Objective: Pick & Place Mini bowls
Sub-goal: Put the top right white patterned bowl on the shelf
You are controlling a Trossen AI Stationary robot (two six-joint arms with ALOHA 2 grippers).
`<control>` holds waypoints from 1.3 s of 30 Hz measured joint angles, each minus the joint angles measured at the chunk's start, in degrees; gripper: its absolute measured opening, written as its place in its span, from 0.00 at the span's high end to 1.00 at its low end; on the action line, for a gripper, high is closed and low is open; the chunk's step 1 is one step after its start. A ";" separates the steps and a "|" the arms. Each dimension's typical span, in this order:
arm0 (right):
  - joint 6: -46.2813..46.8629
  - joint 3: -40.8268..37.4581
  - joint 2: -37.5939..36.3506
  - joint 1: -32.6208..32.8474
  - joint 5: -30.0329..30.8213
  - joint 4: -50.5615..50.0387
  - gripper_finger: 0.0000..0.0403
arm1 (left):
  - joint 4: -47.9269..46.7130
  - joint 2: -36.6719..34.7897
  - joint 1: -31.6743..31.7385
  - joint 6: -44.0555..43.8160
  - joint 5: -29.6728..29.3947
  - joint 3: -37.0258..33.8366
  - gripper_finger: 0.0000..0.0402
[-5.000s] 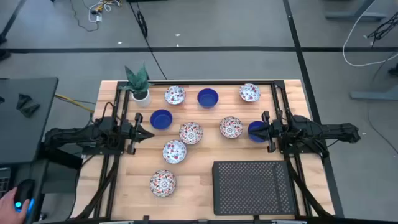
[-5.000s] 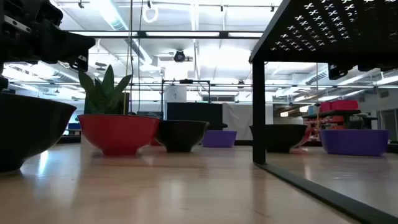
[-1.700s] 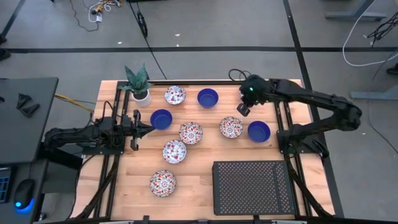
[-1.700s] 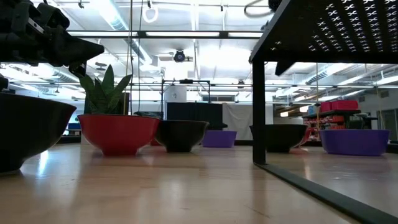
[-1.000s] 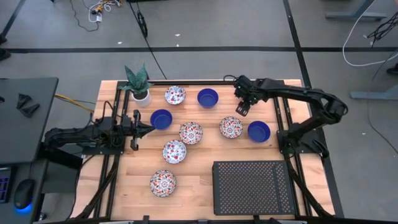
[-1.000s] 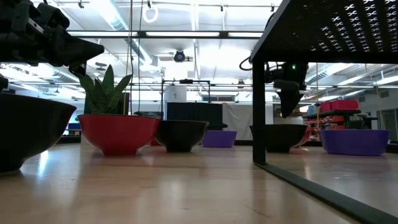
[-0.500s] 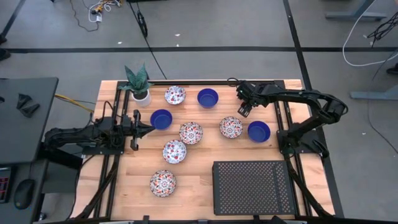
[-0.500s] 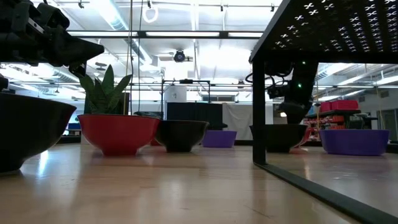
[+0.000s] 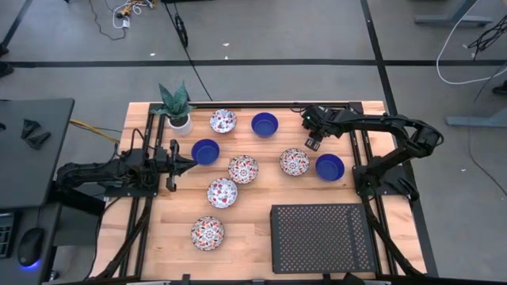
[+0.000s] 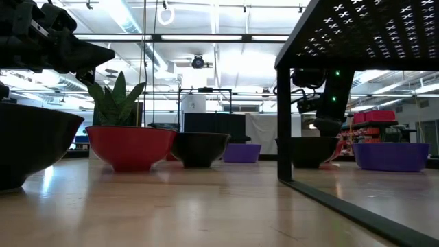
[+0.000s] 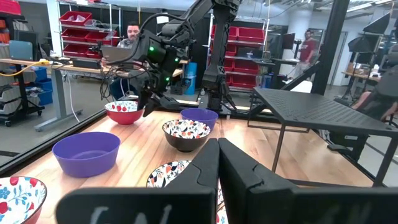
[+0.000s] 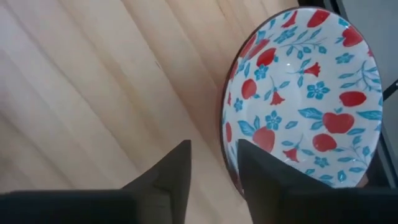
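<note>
- The right tool (image 12: 214,152) is down at the rim of a white mini bowl with red and blue flowers (image 12: 298,93), at the far right corner of the counter (image 9: 253,214).
- Its two fingers (image 12: 168,171) stand apart and straddle the bowl's rim: one finger is over the patterned inside, the other is outside. A strip of bare wood shows between the outer finger and the rim, so the tool is not clamped on the bowl.
- The bowl sits flat on the counter, with most of it lying beyond and to one side of the fingertips.
- In the high view the right arm covers this bowl. Another patterned mini bowl (image 9: 294,161) lies just nearer than the tool, and a cobalt blue mini bowl (image 9: 329,166) sits beside that one.
- A second blue mini bowl (image 9: 264,123) lies to the tool's side, toward the middle of the counter.
- The left tool (image 9: 190,164) waits at the left side with its fingers clenched together and nothing between them. A blue mini bowl (image 9: 205,150) lies just beside its tip.
</note>
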 joint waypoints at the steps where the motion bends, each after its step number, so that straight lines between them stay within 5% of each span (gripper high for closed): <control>1: -0.64 0.00 0.00 -0.28 -0.50 0.03 0.73 | 0.00 0.01 -0.01 0.00 0.00 0.02 0.98; 13: -5.08 0.11 -0.20 -0.65 -1.34 -0.13 0.98 | 0.00 0.01 0.02 0.00 0.00 0.02 0.98; 29: 0.54 0.00 -4.38 7.33 -2.23 -6.30 1.00 | 0.00 0.00 0.01 0.00 0.02 0.01 0.98; 39: 13.40 4.87 -6.95 22.12 2.65 -18.54 1.00 | 0.00 0.01 -0.01 -0.17 0.04 0.01 0.98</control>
